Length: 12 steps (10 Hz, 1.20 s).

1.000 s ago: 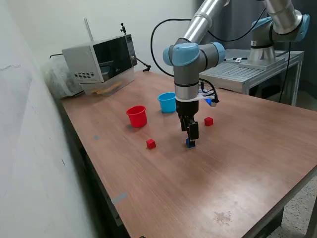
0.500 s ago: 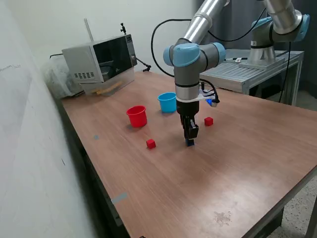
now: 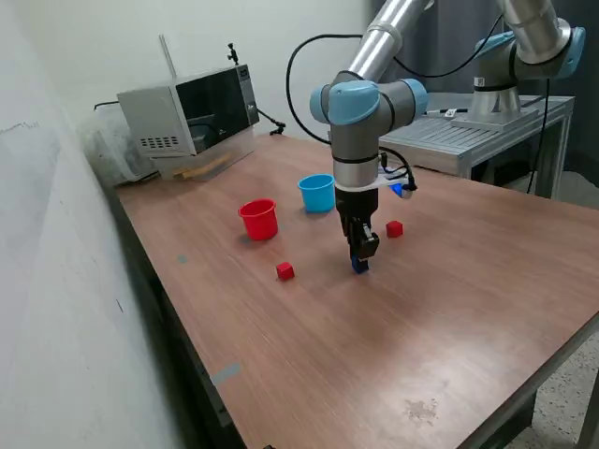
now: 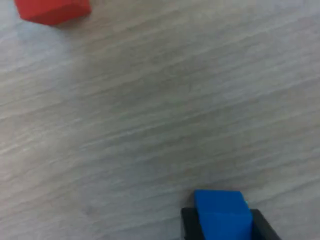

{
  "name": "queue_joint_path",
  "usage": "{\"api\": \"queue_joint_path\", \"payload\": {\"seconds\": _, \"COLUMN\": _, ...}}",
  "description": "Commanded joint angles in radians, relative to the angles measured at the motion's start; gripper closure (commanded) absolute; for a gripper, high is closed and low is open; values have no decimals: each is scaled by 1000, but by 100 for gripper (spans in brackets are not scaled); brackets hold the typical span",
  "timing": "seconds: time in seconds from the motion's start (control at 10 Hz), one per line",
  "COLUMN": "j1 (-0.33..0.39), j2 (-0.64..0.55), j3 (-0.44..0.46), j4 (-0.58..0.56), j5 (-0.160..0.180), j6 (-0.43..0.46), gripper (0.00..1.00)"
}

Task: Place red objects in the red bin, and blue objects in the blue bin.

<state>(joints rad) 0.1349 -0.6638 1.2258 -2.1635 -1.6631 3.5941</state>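
Observation:
A dark blue cube point(image 3: 360, 267) sits low over the wooden table point(image 3: 449, 309), with my gripper point(image 3: 361, 256) shut on it from above. The wrist view shows that blue cube point(image 4: 222, 212) pinched between two black fingers point(image 4: 188, 226). One red cube point(image 3: 284, 271) lies toward the exterior view's left of the gripper, and a red cube point(image 4: 52, 10) shows in the wrist view too. Another red cube point(image 3: 394, 228) lies just behind, to the exterior view's right. The red bin point(image 3: 259, 220) and the light blue bin point(image 3: 316, 193) stand upright farther back.
A grey microwave point(image 3: 187, 117) stands at the table's far corner on the exterior view's left. A second robot arm point(image 3: 524, 47) is mounted on a metal stand point(image 3: 468, 136) beyond the table. A wall runs along the exterior view's left.
The fingers have closed in on the blue cube, and the gripper has shifted slightly. The cups and red cubes have not moved.

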Motion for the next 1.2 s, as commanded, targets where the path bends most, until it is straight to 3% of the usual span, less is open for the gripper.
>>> {"api": "queue_joint_path", "payload": {"seconds": 0.0, "j1": -7, "j2": -109, "j3": 61, "j4": 7, "j5": 0, "j6": -87, "gripper": 100}}
{"api": "queue_joint_path", "payload": {"seconds": 0.2, "j1": -33, "j2": -260, "j3": 136, "j4": 49, "j5": 0, "j6": -197, "gripper": 100}}
{"api": "queue_joint_path", "payload": {"seconds": 0.4, "j1": -102, "j2": -400, "j3": 219, "j4": 102, "j5": -1, "j6": -245, "gripper": 100}}
{"api": "queue_joint_path", "payload": {"seconds": 0.7, "j1": -309, "j2": -418, "j3": 271, "j4": 139, "j5": -7, "j6": -279, "gripper": 100}}
{"api": "queue_joint_path", "payload": {"seconds": 1.1, "j1": -356, "j2": -361, "j3": 322, "j4": 122, "j5": -7, "j6": -302, "gripper": 100}}
